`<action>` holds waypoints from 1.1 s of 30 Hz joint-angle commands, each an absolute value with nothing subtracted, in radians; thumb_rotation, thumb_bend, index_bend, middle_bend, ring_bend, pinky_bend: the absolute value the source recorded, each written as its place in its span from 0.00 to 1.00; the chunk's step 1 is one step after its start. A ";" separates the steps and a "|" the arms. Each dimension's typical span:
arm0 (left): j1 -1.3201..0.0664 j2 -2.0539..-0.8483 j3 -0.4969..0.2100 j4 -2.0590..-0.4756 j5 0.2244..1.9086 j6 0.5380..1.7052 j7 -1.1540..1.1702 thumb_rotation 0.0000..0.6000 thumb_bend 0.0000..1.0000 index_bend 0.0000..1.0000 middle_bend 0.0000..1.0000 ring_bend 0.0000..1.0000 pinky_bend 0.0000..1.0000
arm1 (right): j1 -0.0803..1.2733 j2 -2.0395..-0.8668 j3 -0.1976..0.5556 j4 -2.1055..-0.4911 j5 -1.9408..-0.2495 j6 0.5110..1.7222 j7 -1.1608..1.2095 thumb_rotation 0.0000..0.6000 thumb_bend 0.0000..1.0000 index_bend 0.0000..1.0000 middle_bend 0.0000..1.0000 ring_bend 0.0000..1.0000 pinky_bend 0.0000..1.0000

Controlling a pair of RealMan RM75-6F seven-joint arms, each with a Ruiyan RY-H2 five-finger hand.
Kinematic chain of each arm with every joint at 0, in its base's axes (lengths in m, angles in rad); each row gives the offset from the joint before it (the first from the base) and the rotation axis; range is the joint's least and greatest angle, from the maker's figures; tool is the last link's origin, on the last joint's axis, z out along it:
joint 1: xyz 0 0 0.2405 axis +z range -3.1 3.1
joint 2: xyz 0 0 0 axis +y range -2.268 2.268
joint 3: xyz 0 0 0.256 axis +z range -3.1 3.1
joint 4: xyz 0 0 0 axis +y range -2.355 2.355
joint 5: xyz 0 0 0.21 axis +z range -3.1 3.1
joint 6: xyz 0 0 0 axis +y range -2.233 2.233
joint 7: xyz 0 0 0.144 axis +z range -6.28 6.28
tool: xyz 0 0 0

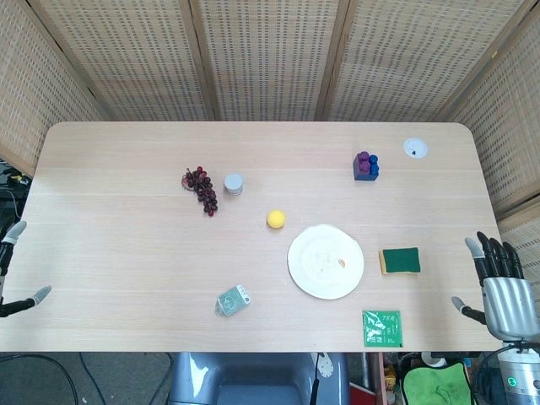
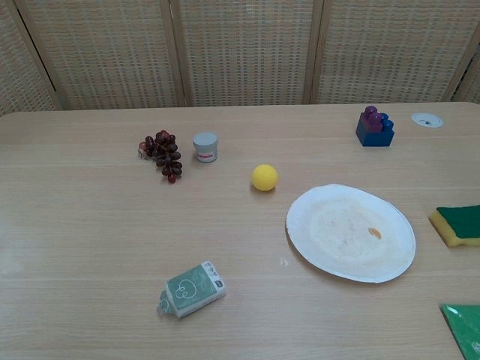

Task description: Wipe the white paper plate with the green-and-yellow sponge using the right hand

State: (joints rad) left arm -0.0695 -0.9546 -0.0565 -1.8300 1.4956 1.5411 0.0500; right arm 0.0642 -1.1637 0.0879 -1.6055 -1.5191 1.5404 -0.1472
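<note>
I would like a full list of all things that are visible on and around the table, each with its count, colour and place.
paper plate: one, white, right of centre, small orange spot on it
sponge: one, green and yellow, right of the plate
ball: one, yellow, centre
grapes: one bunch, dark red, left of centre
small jar: one, grey, beside the grapes
toy blocks: one stack, blue and purple, far right
tissue pack: one, pale green, near edge
packet: one, green, near right
table: one, light wood
left hand: one, left edge, open
right hand: one, black and silver, right edge, open
</note>
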 commanded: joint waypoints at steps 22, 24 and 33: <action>-0.104 -0.968 -0.083 -1.820 1.432 1.478 0.058 1.00 0.00 0.00 0.00 0.00 0.00 | 0.348 -1.354 0.067 -1.311 -1.588 1.144 -0.076 1.00 0.00 0.00 0.00 0.00 0.00; -0.109 -0.976 -0.086 -1.812 1.422 1.468 0.067 1.00 0.00 0.00 0.00 0.00 0.00 | 0.371 -1.372 0.082 -1.302 -1.538 1.086 -0.108 1.00 0.00 0.00 0.01 0.00 0.00; -0.120 -0.991 -0.097 -1.809 1.389 1.454 0.091 1.00 0.00 0.00 0.00 0.00 0.00 | 0.424 -1.463 0.122 -1.198 -1.390 0.985 -0.262 1.00 0.00 0.08 0.09 0.00 0.00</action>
State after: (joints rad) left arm -0.1194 -0.9907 -0.0960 -1.8094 1.3899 1.4546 0.0902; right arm 0.4083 -1.4341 0.1081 -1.2294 -1.4236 1.0045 -0.2282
